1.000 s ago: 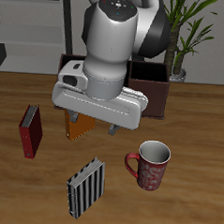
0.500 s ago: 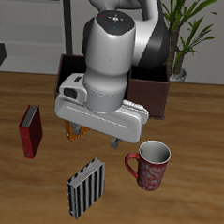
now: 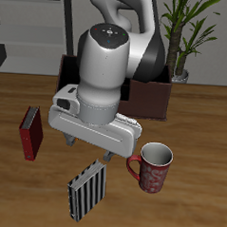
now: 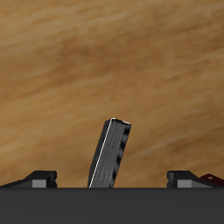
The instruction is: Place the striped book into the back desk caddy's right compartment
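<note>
The striped book stands on the table near the front edge, tilted, its black and white stripes facing the camera. In the wrist view the striped book shows edge-on between my two fingertips. My gripper hovers just above the book, open and empty, with the jaws wide apart; it also shows in the wrist view. The back desk caddy, a dark brown box, stands at the back behind my arm, which hides most of it. Its compartments cannot be made out.
A red book stands beside my gripper toward the table's side. A red patterned mug stands on the other side, close to the striped book. A potted plant stands at the back beside the caddy.
My arm has moved toward the table's front edge and lower, coming over the striped book. The orange book seen earlier is now hidden behind my hand.
</note>
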